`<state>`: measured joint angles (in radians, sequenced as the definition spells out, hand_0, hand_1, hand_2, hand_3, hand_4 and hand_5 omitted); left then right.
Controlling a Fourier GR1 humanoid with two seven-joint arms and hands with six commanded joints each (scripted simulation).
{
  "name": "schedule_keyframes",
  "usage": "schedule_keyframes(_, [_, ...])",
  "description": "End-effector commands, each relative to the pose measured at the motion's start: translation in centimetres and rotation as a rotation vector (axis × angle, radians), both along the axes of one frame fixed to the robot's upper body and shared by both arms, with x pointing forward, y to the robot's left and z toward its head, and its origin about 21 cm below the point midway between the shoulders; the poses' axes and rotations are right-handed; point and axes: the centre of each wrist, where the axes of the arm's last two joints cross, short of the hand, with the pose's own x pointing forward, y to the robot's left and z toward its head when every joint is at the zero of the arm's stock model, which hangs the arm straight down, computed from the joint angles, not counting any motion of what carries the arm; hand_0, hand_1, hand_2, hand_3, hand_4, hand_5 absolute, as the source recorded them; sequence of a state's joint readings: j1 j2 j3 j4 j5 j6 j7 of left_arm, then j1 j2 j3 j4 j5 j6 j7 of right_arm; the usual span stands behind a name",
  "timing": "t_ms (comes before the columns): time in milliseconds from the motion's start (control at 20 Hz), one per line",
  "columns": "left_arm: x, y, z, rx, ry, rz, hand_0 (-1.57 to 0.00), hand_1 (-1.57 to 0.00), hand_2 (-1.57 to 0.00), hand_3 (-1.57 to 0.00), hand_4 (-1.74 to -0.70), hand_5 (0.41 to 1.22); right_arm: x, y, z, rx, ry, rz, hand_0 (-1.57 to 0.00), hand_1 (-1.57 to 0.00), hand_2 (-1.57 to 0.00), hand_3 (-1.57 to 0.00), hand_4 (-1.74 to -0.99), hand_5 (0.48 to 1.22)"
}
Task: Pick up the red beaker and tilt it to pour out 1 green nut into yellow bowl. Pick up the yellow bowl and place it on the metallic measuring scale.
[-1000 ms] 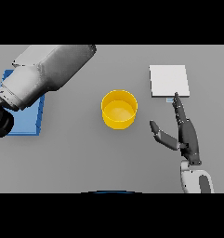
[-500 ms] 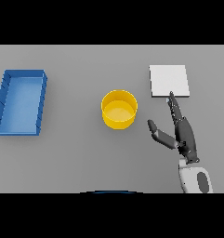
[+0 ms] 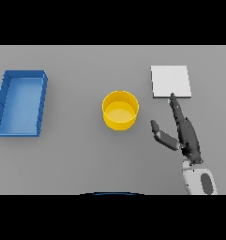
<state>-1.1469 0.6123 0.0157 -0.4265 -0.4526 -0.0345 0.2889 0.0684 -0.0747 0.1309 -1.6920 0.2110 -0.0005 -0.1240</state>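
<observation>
Yellow is what draws our eye first: the yellow bowl stands upright on the grey table near the middle of the scene, its rim round and its inside visible from above, with nothing touching it. At about two o'clock from the bowl we see the metallic measuring scale, a pale square plate lying flat, well apart from the bowl. Our right hand comes in from the lower edge at about four o'clock from the bowl; its fingers are stretched out straight toward twelve o'clock, with the tips reaching just to the near edge of the scale, and we cannot tell whether they touch it. The thumb sticks out toward nine o'clock, pointing at the bowl's side but apart from it. So the hand is released and grasps nothing. Over at nine o'clock from the bowl, well apart from it, we see a blue tray with low walls, its long side running from near to far. We do not see our left hand anywhere in the head view.
</observation>
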Motion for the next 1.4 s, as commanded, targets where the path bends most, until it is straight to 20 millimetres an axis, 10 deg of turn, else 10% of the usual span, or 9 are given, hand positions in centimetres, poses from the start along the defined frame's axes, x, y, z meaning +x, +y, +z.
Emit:
schedule_keyframes(0, [-0.5, 0.5, -1.7, -0.036, 0.008, 0.02, -1.57, -1.57, -1.57, -1.57, -1.74, 1.221, -0.2, 0.0, -0.1, 0.005, -0.002, 0.003, 0.0, 0.0, 0.0, 0.0, -1.129, 0.659])
schedule_keyframes(300, [-5.4, 1.3, -9.7, -0.173, 0.026, 0.088, -1.57, -1.57, -1.57, -1.57, -1.74, 1.221, -0.4, -0.2, -0.4, -0.008, -0.017, 0.009, 0.0, 0.0, 0.0, 0.0, -1.166, 0.676])
schedule_keyframes(600, [-8.5, -0.1, -11.7, -0.244, 0.05, 0.134, -1.57, -1.57, -1.57, -1.57, -1.74, 0.925, -0.4, 0.1, -0.4, 0.005, -0.006, 0.013, 0.0, 0.0, 0.0, 0.0, -1.157, 0.671])
schedule_keyframes(700, [-9.1, 0.0, -11.3, -0.25, 0.077, 0.141, -1.57, -1.57, -1.53, -1.53, -1.52, 0.818, -0.3, 0.0, -0.4, 0.017, -0.003, 0.01, 0.0, 0.0, 0.0, 0.0, -1.155, 0.67])
schedule_keyframes(950, [-10.2, 0.5, -10.3, -0.308, 0.166, -0.044, -0.6, -0.55, -0.52, -0.54, -0.98, 0.664, -0.6, 0.2, -0.3, 0.015, -0.018, 0.016, 0.0, 0.0, 0.0, 0.0, -1.153, 0.67])
schedule_keyframes(1350, [-10.1, 0.4, -10.8, -0.166, 0.207, -0.054, -0.1, -0.09, -0.09, -0.09, -0.78, 0.631, 0.1, 0.0, -0.8, -0.028, -0.004, -0.008, 0.0, 0.0, 0.0, 0.0, -1.154, 0.657])
